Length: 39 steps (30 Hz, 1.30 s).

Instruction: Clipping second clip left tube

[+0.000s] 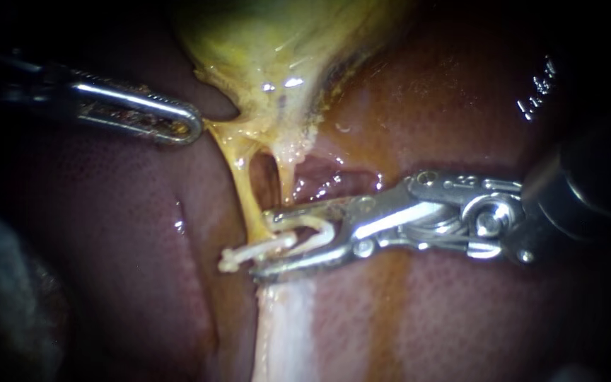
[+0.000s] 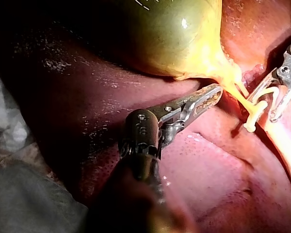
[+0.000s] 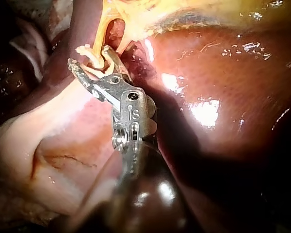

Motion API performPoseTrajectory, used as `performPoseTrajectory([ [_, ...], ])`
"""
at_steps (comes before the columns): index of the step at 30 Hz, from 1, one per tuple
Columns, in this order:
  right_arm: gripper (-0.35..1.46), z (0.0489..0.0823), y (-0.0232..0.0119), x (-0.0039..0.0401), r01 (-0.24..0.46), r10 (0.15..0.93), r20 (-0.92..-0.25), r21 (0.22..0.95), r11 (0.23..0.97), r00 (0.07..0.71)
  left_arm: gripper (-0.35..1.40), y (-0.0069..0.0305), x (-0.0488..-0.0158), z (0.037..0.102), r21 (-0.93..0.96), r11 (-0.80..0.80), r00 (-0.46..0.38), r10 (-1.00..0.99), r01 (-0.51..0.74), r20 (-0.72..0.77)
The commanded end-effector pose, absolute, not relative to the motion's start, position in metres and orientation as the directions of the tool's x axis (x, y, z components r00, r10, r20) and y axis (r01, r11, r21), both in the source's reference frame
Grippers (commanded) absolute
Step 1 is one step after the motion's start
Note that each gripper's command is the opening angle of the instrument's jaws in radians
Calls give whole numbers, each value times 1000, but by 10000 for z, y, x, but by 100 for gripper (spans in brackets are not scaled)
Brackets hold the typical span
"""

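Where the light falls, the liver [image 1: 461,92] forms a wet, dark red bed, with a pale band [image 1: 284,332] running to the near edge; the yellow-green gallbladder [image 1: 263,35] lies at the far side; pale cloth [image 2: 9,131] borders the liver on the left. Left instrument [image 1: 194,126] enters from the left, shaft nearly level; jaws lie together, tip touching the gallbladder's yellow neck. Right instrument [image 1: 263,245] enters from the right, pointing left; jaws stand apart yet both bear on a white clip [image 1: 281,242] seated between them; the left tube [image 1: 243,180] runs from the neck down into that clip, left of the shorter right tube [image 1: 284,177]; one clip end projects left beyond the tube.
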<state>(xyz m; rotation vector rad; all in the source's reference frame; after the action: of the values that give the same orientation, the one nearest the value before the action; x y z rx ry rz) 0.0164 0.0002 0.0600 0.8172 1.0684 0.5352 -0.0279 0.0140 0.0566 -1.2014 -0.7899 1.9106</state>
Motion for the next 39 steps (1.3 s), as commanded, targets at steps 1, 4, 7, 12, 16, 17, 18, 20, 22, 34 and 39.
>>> performPoseTrajectory([
  [1,45,600,2,168,-4,734,-548,800,600,401,-35,140,-279,566,-800,-542,-294,832,-258,-470],
  [4,45,603,3,176,-8,734,-549,799,601,400,-35,140,-279,566,-800,-542,-294,832,-258,-470],
  [7,45,607,1,182,-9,736,-545,801,598,401,-35,140,-279,566,-800,-542,-294,832,-258,-470],
  [12,45,612,-2,189,-10,736,-541,803,595,407,-35,140,-280,566,-799,-543,-294,832,-258,-470],
  [16,45,611,-2,197,2,739,-541,807,590,402,-35,139,-280,567,-799,-543,-294,832,-259,-470],
  [17,45,610,-3,199,5,740,-542,808,589,397,-35,139,-281,567,-799,-543,-294,832,-259,-470],
  [18,45,609,-3,200,10,741,-543,809,587,394,-35,139,-281,568,-799,-543,-294,832,-259,-470],
  [20,45,608,-4,204,18,744,-546,811,585,386,-35,139,-281,568,-798,-543,-294,832,-259,-471],
  [22,45,606,-5,207,24,743,-547,811,585,386,-35,139,-282,569,-798,-544,-294,832,-260,-471],
  [34,46,582,-8,210,79,758,-554,821,565,344,-35,138,-281,569,-798,-544,-294,832,-260,-471],
  [39,46,563,-13,211,122,766,-549,831,543,335,-35,138,-281,569,-798,-544,-294,832,-259,-471],
])
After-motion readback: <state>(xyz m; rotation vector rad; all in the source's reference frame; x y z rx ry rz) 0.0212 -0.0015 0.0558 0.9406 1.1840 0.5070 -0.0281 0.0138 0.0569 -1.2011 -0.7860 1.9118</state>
